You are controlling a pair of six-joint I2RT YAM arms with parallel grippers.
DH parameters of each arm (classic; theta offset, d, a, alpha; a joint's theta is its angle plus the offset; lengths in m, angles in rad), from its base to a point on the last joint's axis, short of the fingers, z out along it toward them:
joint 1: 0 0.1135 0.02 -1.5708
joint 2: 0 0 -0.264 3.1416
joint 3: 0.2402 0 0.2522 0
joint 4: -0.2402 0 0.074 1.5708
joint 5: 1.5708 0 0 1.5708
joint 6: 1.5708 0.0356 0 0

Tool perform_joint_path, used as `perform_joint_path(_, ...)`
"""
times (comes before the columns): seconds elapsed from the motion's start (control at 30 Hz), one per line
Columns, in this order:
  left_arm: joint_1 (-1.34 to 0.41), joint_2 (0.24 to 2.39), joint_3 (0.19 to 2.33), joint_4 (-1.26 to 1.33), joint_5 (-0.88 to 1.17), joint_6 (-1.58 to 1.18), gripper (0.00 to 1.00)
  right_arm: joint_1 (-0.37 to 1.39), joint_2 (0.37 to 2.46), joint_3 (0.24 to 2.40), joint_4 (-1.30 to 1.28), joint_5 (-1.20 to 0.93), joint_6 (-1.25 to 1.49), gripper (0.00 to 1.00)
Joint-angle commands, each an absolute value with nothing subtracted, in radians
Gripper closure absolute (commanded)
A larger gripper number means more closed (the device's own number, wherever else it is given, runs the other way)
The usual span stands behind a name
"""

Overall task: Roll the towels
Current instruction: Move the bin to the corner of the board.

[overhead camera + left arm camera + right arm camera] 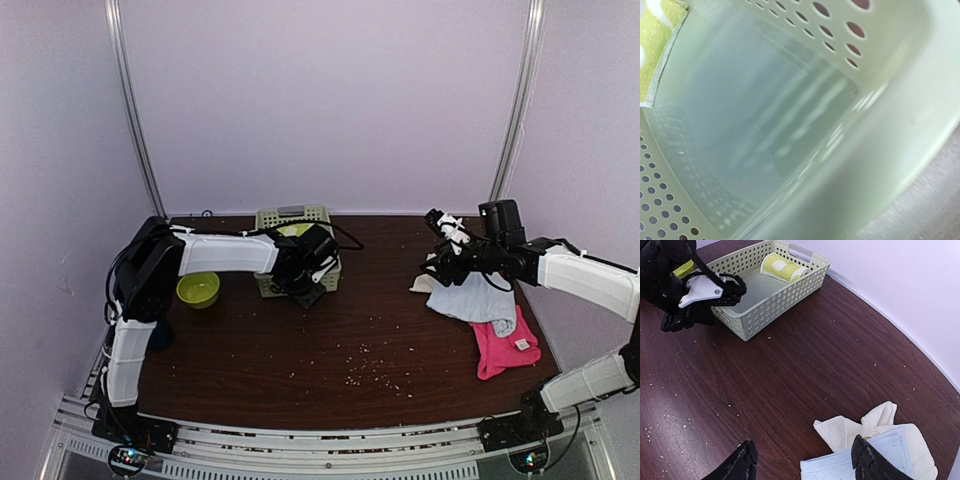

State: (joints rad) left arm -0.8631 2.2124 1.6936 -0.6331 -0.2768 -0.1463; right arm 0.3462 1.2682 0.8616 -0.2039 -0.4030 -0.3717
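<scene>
**RIGHT PINCER SPREAD OVER TOWEL PILE; LEFT PINCER CLOSED AT BASKET**

Right gripper [805, 462]: fingers spread, nothing between them, held above the table [790, 380]. The light blue towel [850, 467] lies flat directly beneath it. The cream-white towel [842, 432] lies crumpled just ahead of the fingertips, partly under the blue one. The hot pink towel [500, 345] lies behind the fingertips, below the forearm.

Left gripper [732, 290]: fingers pressed together at the near end of the basket [765, 307]. The rolled lime-green towel [782, 267] lies beyond it, at the basket's far end.
</scene>
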Motion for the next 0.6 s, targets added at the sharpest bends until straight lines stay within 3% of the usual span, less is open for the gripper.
perform_joint_path(0.0, -0.825, 2.239, 1.734, -0.583, -0.330, -0.109, 1.00, 0.339, 1.262, 0.850, -0.181, -0.385, -0.382, 0.33)
perform_joint_path(0.57, -0.735, 2.175, 1.635, -0.525, -0.340, -0.158, 1.00, 0.339, 1.303, 0.871, -0.179, -0.372, -0.340, 0.32)
